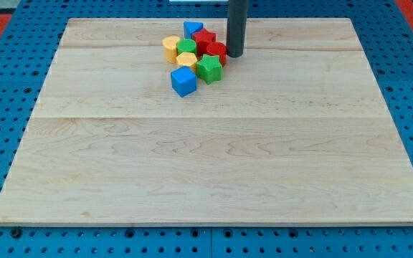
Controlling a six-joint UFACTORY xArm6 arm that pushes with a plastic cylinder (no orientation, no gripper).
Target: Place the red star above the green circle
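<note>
Standing my tip (234, 55) just right of the red star (204, 38) (no gripper to report, only a rod), I can nudge it; it already lies up-right of the green circle (186, 47).

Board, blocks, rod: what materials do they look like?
Board: pale wood, matte, with visible grain and plank seams. The red star, green circle and blue cube: probably plastic, with flat saturated colour and a ridged, maybe printed, surface. Rod ending in my tip, right of the cluster: dark, smooth; metal or plastic unclear.
</note>
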